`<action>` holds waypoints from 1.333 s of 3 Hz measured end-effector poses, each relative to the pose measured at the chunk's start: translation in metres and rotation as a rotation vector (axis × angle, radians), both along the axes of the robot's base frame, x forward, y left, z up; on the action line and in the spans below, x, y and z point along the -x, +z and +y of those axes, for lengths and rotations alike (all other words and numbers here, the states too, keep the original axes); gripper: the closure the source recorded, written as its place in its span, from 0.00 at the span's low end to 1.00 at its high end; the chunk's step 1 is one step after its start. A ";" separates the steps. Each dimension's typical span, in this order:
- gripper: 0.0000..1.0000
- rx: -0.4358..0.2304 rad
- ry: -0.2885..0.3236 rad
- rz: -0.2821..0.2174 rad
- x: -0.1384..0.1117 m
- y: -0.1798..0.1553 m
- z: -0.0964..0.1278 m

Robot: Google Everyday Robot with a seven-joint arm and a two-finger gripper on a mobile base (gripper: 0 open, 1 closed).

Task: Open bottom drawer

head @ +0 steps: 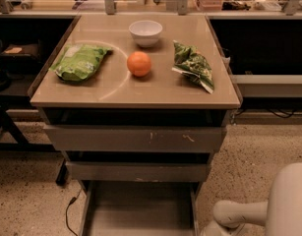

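Flooring is flanking the drawer (139,208) — stiff, light-looking, handle-less, so I'm judging its front edge the hold; my fingers are hiding off-frame past my arm (239,213), state untellable.
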State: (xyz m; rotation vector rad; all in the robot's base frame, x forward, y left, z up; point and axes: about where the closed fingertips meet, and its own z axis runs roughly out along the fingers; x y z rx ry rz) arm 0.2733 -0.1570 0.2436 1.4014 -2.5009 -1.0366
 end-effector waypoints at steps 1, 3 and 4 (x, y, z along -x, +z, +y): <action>0.00 -0.005 -0.005 0.054 0.011 -0.015 -0.006; 0.00 0.015 -0.049 0.139 0.049 -0.015 -0.029; 0.00 0.015 -0.049 0.139 0.049 -0.015 -0.029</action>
